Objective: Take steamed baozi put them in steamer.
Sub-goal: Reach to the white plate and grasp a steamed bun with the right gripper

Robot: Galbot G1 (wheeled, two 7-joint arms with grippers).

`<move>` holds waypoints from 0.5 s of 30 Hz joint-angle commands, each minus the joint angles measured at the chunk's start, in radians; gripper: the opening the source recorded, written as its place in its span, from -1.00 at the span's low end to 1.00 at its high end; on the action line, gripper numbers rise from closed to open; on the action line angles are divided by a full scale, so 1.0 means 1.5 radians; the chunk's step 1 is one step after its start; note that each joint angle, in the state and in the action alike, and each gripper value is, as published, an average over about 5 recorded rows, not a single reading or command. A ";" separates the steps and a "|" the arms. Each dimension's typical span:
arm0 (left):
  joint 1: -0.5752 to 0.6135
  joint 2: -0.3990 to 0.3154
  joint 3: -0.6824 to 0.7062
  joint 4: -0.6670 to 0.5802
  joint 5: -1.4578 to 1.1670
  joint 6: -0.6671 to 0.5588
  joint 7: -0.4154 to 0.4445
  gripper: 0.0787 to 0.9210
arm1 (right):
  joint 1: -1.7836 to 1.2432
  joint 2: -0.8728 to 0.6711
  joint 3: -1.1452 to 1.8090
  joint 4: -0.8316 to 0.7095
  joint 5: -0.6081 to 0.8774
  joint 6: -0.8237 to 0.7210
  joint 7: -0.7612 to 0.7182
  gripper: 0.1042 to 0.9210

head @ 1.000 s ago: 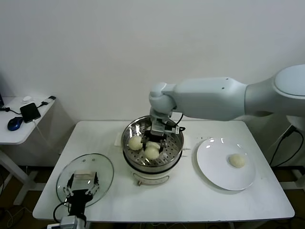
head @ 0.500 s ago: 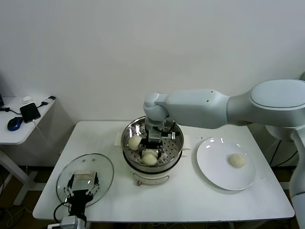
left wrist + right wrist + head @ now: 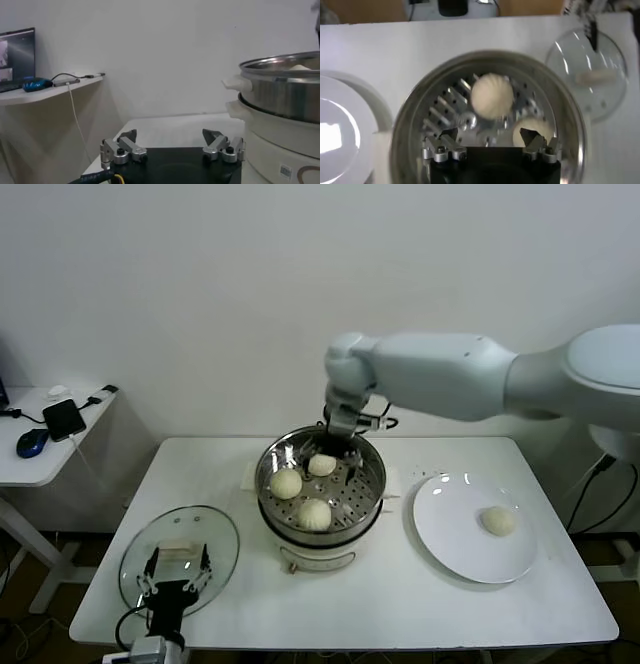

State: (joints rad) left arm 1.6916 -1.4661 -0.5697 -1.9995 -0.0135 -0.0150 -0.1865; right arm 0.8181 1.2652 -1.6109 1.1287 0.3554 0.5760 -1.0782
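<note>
Behind the right pincer (image 3: pixel 338 446) — steamer (image 3: pixel 320 524) rim hidden

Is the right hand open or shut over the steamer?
Open. The right hand hangs empty above the steamer, fingers spread, one baozi lying free on the tray below.

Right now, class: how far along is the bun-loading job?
Done: three buns lie in the steamer. In hand: nothing; the right pincer is open above the rear bun, the left pincer open, parked by the lid. Left: one bun on the plate.
</note>
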 commanded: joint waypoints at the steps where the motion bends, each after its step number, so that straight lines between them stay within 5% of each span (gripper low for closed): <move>1: 0.000 0.000 0.000 -0.001 0.000 0.000 0.000 0.77 | 0.138 -0.178 -0.140 -0.024 0.189 -0.213 0.001 0.76; 5: -0.001 0.000 0.000 0.001 -0.001 -0.003 0.000 0.77 | 0.143 -0.301 -0.205 0.030 0.181 -0.339 0.014 0.76; 15: -0.014 -0.003 -0.001 0.015 -0.004 -0.001 0.003 0.77 | -0.087 -0.464 -0.106 0.008 0.048 -0.404 0.041 0.76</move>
State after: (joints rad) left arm 1.6684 -1.4737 -0.5707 -1.9765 -0.0157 -0.0138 -0.1812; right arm 0.8561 0.8077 -1.8023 1.1515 0.4802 0.1464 -1.0391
